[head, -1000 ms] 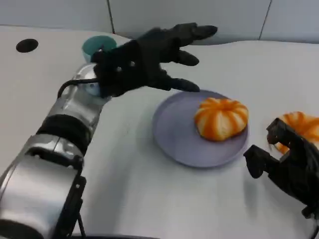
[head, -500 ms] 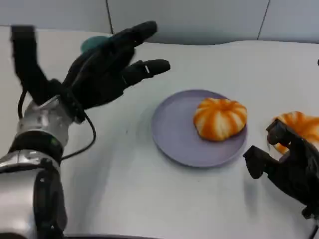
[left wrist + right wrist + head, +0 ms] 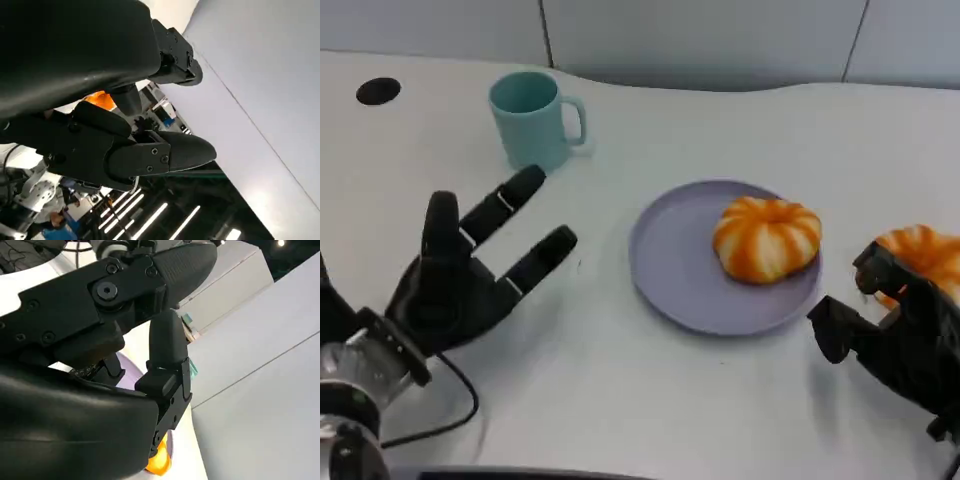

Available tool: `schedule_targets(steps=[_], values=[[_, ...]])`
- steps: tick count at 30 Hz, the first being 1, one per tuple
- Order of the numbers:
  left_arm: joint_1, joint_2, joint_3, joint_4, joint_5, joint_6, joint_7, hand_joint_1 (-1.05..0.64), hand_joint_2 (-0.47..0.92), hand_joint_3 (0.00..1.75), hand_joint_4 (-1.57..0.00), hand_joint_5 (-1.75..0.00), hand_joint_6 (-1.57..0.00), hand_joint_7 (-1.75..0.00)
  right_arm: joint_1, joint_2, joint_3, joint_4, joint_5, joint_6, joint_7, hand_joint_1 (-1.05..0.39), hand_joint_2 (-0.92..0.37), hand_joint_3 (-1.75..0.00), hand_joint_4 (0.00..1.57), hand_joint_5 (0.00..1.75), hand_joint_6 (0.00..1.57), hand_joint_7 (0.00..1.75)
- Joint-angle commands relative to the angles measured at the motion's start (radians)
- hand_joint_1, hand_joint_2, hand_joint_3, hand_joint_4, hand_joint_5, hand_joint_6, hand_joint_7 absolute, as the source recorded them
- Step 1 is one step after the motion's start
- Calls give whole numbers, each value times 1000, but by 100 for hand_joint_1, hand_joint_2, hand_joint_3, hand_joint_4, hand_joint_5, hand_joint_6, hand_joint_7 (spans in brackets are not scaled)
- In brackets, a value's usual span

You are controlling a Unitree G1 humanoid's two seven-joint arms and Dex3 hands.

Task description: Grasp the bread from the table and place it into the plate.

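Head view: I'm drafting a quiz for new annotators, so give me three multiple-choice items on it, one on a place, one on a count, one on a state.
1. Where is the mug?
A. on the plate
B. on the table, beyond the left hand
C. in the right hand

2. How many orange-and-white striped breads are visible?
A. one
B. two
C. three

3. How is the left hand?
A. open, fingers spread, holding nothing
B. gripping the mug
C. pressing on the plate

Answers:
1 B: the teal mug stands on the white table, away from the purple plate.
2 B: one bread on the plate, another bread on the table by the right hand.
3 A: the left hand hovers with fingers apart and empty.
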Motion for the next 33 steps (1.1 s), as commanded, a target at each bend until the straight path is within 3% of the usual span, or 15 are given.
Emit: schedule_targets(steps=[1, 28, 29, 33], values=[[6, 22, -18, -15, 20, -45, -23, -82, 92, 53, -11, -129, -32, -86, -8, -15, -9, 14, -4, -14, -1, -40, -88, -1, 90, 175, 65, 175], [-26, 42, -78, 20, 87, -99, -134, -83, 92, 43, -16, -124, -33, -96, -12, -11, -5, 28, -11, -39, 7, -41, -89, 0, 89, 175, 64, 175], [-27, 43, -81, 19, 91, -103, -130, -83, 92, 41, -15, -140, -34, -102, -11, -12, -6, 26, -10, -36, 5, -41, -89, 0, 89, 175, 64, 175], [-26, 42, -86, 15, 100, -127, -117, -84, 92, 40, -10, -167, -33, -116, -9, -13, -7, 22, -12, -33, -4, -41, -88, 0, 90, 175, 65, 175]])
